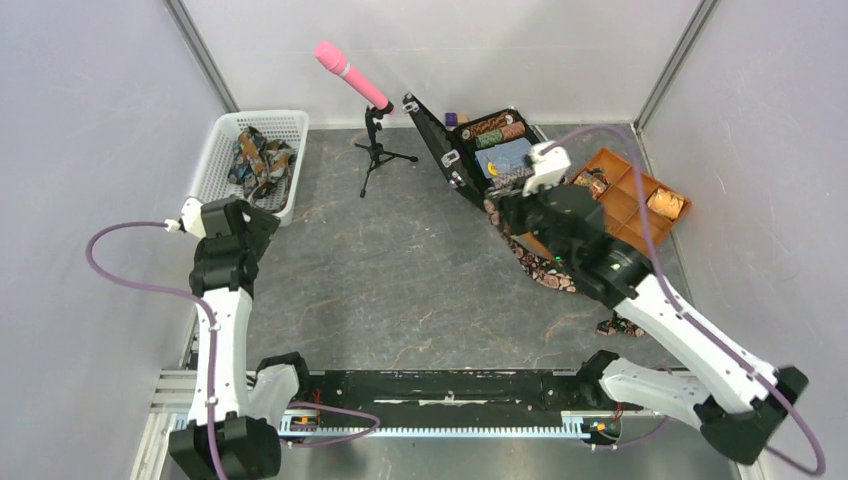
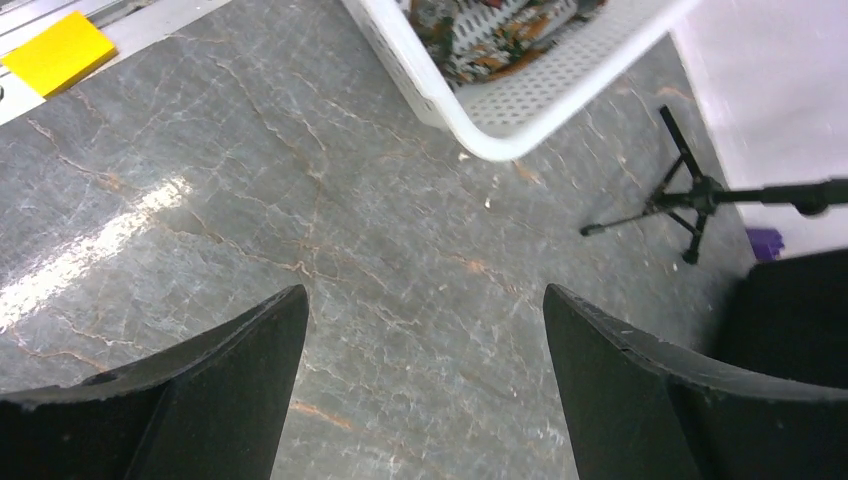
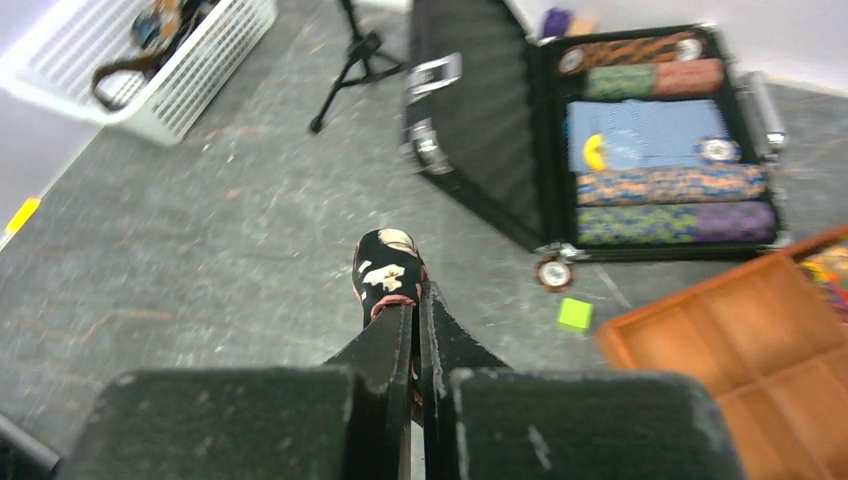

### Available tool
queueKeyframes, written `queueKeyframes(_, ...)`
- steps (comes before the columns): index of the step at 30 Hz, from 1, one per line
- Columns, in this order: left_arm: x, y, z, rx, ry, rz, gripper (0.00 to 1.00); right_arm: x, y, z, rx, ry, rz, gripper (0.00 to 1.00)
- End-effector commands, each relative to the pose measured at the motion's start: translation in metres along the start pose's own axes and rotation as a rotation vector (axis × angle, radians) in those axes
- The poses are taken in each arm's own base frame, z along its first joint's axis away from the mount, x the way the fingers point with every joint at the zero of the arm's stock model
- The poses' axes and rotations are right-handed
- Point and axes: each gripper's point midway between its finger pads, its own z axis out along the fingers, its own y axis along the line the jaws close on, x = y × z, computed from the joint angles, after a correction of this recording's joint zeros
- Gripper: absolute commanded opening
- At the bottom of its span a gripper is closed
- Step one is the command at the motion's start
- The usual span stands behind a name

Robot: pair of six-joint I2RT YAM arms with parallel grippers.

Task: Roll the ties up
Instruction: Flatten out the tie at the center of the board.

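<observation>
- The right end effector [image 3: 414, 305] is clenching the tip of a dark floral tie [image 3: 388, 268], pinching it flat between closed fingers. The rest of the strip is trailing over the tabletop [image 1: 420, 280] near the orange compartment tray [image 1: 625, 195], probably so it is lying out straight for rolling.
- The left end effector [image 2: 425, 310] is hovering released, its fingers spread wide with nothing between them, just beside the white basket [image 2: 500, 140].
- More ties [image 1: 258, 160] are sitting heaped in that basket, apparently waiting to be rolled.
- A tan-gold coil [image 1: 665, 203] is resting in one tray compartment, seemingly where finished rolls are going.
</observation>
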Motion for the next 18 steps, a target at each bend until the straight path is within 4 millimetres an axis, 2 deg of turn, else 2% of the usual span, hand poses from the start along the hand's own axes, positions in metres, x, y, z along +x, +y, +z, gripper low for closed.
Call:
queueKeyframes(1, 0.009, -0.014, -0.025, 0.117, 0.054, 0.094, 0.93, -0.018, 0.052, 0.011, -0.033, -0.07, 0.022, 0.0)
queueKeyframes(6, 0.027, -0.052, -0.051, 0.392, 0.125, 0.198, 0.95, -0.002, 0.116, 0.022, -0.078, -0.064, -0.006, 0.0)
queueKeyframes(9, 0.031, -0.062, -0.059, 0.463, 0.128, 0.214, 0.95, 0.015, 0.144, 0.031, -0.093, -0.058, 0.004, 0.0)
queueKeyframes(14, 0.028, -0.064, -0.063, 0.482, 0.114, 0.23, 0.96, 0.047, 0.178, 0.055, -0.089, -0.034, -0.011, 0.0)
queueKeyframes(18, 0.031, -0.064, -0.063, 0.489, 0.119, 0.239, 0.97, 0.076, 0.193, 0.082, -0.069, -0.003, -0.072, 0.02)
